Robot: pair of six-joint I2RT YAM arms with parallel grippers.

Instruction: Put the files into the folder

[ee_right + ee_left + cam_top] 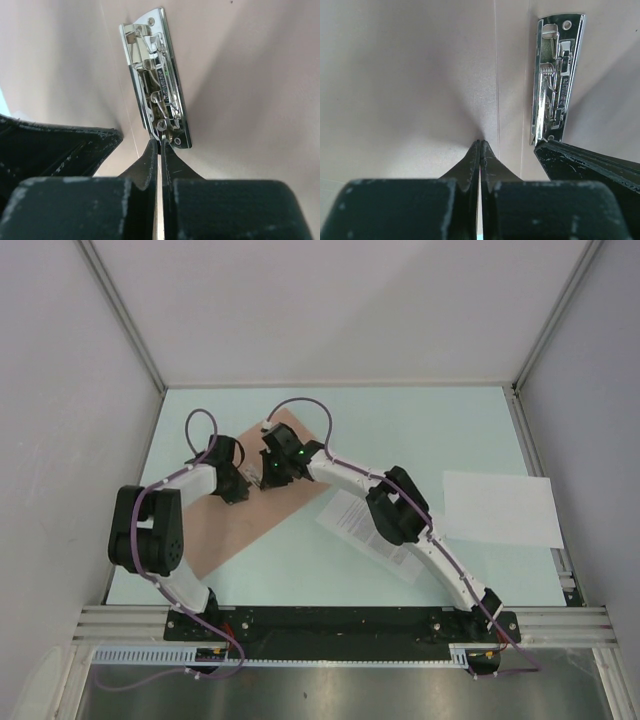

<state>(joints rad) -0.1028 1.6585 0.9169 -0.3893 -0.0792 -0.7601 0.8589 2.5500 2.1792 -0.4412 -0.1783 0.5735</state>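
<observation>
The salmon-pink folder (255, 530) lies open and slanted on the table's left half. Its shiny metal clip (555, 80) sits along the spine. My left gripper (480, 143) is shut, with nothing in it. Its tips press down on the folder's inner face (410, 75) beside a crease. My right gripper (159, 143) is shut too, its tips right at the near end of the clip (156, 90). Both grippers stand close together over the folder's far half, the left gripper (238, 490) beside the right gripper (272, 478). A printed file (350, 512) lies partly under the right arm. A plain white file (500, 508) lies at the right.
The table (420, 430) is pale green, with white walls on three sides. A metal rail (340, 622) runs along the near edge with the arm bases on it. Purple cables loop above both wrists. The plain sheet reaches the table's right edge.
</observation>
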